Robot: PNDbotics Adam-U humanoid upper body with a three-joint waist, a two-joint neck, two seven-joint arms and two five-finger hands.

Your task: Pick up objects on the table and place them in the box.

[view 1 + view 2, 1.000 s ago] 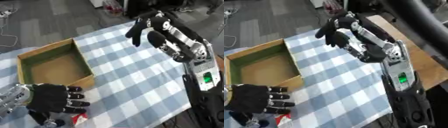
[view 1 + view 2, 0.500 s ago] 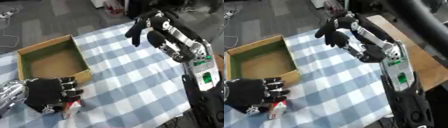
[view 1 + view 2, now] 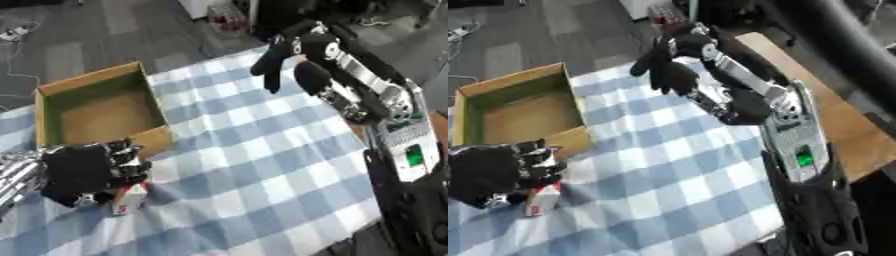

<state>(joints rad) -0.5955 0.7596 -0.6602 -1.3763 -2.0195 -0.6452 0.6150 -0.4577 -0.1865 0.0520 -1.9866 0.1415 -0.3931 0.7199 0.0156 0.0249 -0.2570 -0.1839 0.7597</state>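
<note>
Likely a lab or workshop. Dark grey floor (image 3: pixel 105 35) beyond the table (image 3: pixel 842 130), with white cables (image 3: pixel 17 35) trailing at its far left. Checked blue-and-white cloth (image 3: pixel 262 150) spread over the table. Red-and-white crate-like thing (image 3: pixel 229 14) on the floor past the table's far edge.

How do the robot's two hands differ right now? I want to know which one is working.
The left hand is low at the near left, fingers curled round a small red-and-white carton on the checked cloth beside the box. The right hand hangs raised over the far edge, fingers relaxed, holding nothing. Both are black.
</note>
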